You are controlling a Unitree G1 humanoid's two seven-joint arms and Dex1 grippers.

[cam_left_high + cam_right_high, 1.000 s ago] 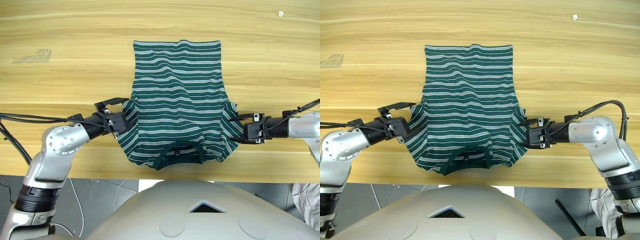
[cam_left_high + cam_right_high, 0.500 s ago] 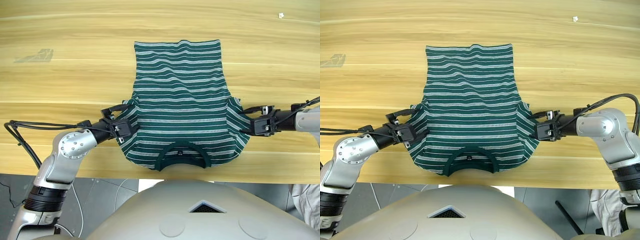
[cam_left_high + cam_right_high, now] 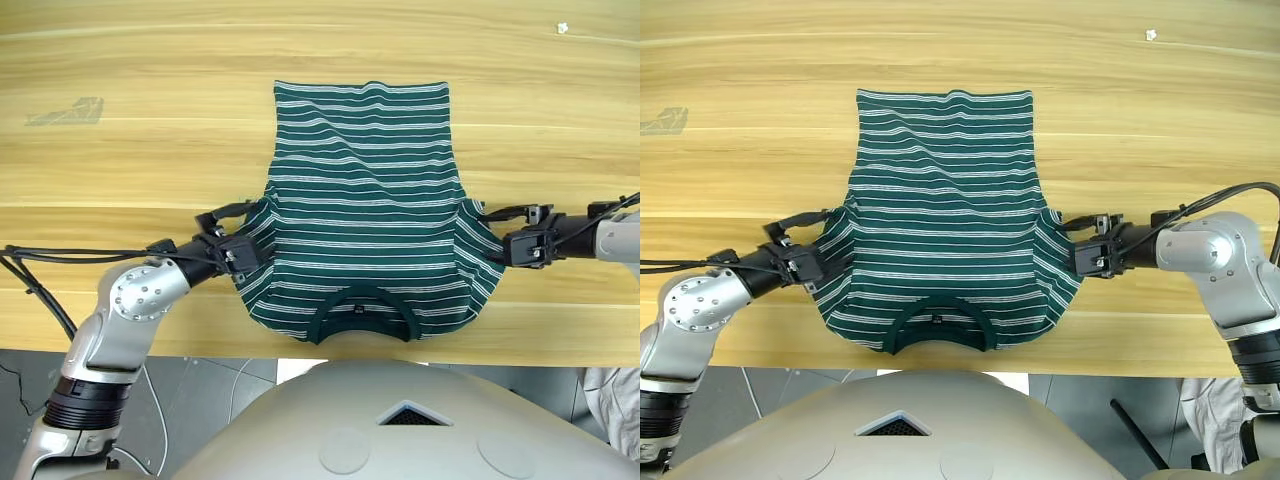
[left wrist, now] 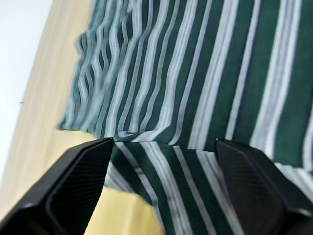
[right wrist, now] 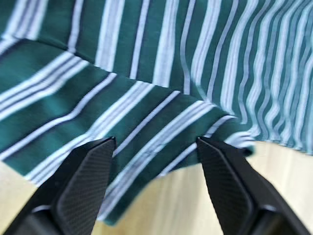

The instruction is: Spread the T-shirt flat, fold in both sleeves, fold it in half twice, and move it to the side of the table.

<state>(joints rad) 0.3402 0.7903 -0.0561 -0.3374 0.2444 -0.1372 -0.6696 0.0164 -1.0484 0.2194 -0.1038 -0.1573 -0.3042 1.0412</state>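
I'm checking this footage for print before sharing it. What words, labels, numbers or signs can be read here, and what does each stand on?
No text can be read in any view.
The grey mark on the wooden table: too faint to read.
The small tag inside the collar of the T-shirt: too small to read.

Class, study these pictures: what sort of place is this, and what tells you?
Probably a robotics lab or test bench: a long wooden table, one striped T-shirt laid on it, and the cabled left pincer and right pincer at its sleeves.
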